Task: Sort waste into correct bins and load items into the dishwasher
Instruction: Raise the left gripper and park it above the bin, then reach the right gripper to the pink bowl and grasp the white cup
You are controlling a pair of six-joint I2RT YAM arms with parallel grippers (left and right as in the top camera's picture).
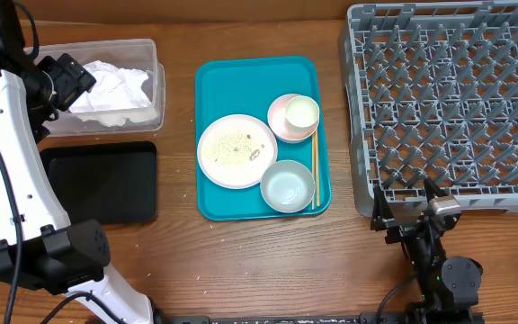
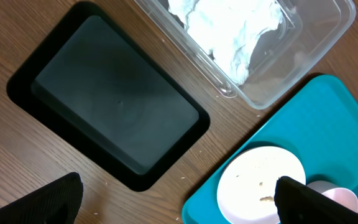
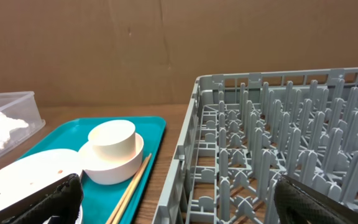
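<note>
A teal rectangular plastic serving tray [image 1: 214, 81] lies mid-desk. On it sit a round pale pink-white plate [image 1: 236, 150] dotted with pale rice-like food scraps [image 1: 235, 144], a pale pink bowl [image 1: 279, 124] with a small white cup [image 1: 302, 112] inside, a whitish-blue bowl [image 1: 287, 186] and wooden chopsticks [image 1: 314, 166]. Left of the tray, a crumpled white paper napkin [image 1: 106, 90] lies in a clear plastic rectangular tub [image 1: 156, 54], beside a shallow black rectangular tray [image 1: 102, 180]. Right of the tray stands the large grey plastic dish rack [image 1: 448, 99]. The left pincer [image 2: 176, 199] hangs spread above the tub, holding nothing. The right pincer [image 3: 179, 202] is spread by the rack's near edge.
</note>
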